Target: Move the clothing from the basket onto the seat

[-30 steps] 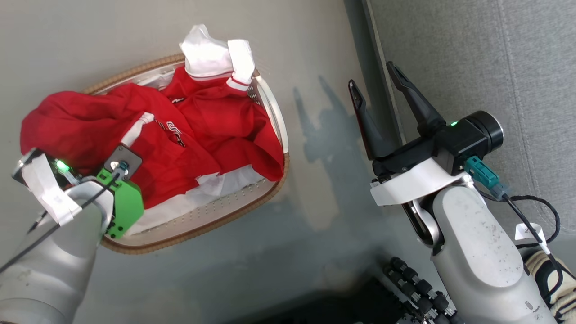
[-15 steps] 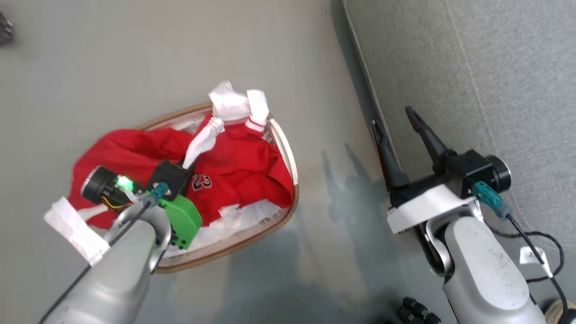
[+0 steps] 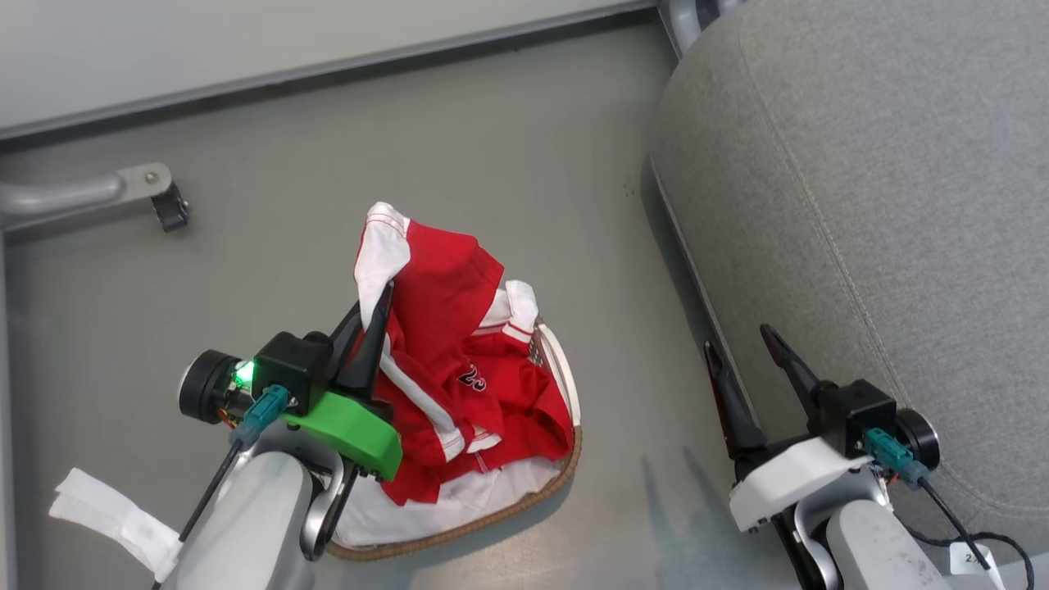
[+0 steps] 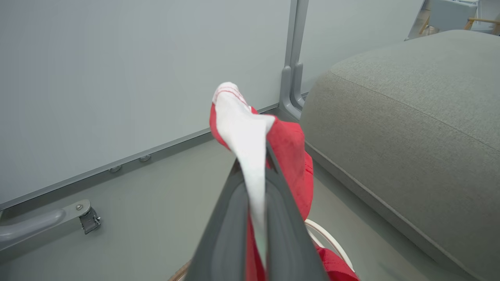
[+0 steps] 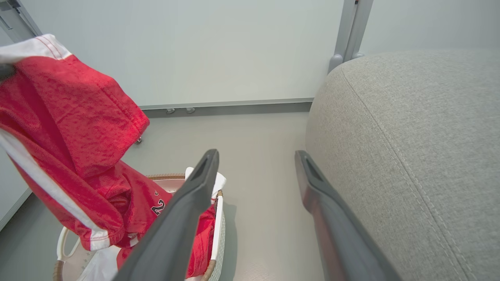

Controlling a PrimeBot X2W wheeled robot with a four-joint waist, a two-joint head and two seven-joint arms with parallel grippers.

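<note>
My left gripper (image 3: 379, 301) is shut on a white panel of the red clothing (image 3: 447, 287) and holds it raised above the basket (image 3: 565, 385), fabric trailing down into it. In the left wrist view the white strip is pinched between my fingers (image 4: 283, 218), with the clothing (image 4: 291, 150) bulging past the tips. More red clothing (image 3: 516, 410) with a black number lies in the basket over the white liner (image 3: 467, 496). My right gripper (image 3: 742, 348) is open and empty beside the grey seat (image 3: 885, 205), just off its front edge. The right wrist view shows the hanging clothing (image 5: 74, 113), basket (image 5: 216, 230) and seat (image 5: 414, 148).
The basket stands on a grey floor (image 3: 524, 147) between the seat and a pale wall panel (image 3: 246, 41). A grey metal leg with a caster (image 3: 168, 209) lies at the left. A vertical grey post (image 4: 293, 70) stands by the seat's far corner.
The head view has shifted, showing the wall and caster. My left gripper rose out of the basket with a garment, its fingers now pointing nearly level. The right gripper stays open near the seat.
</note>
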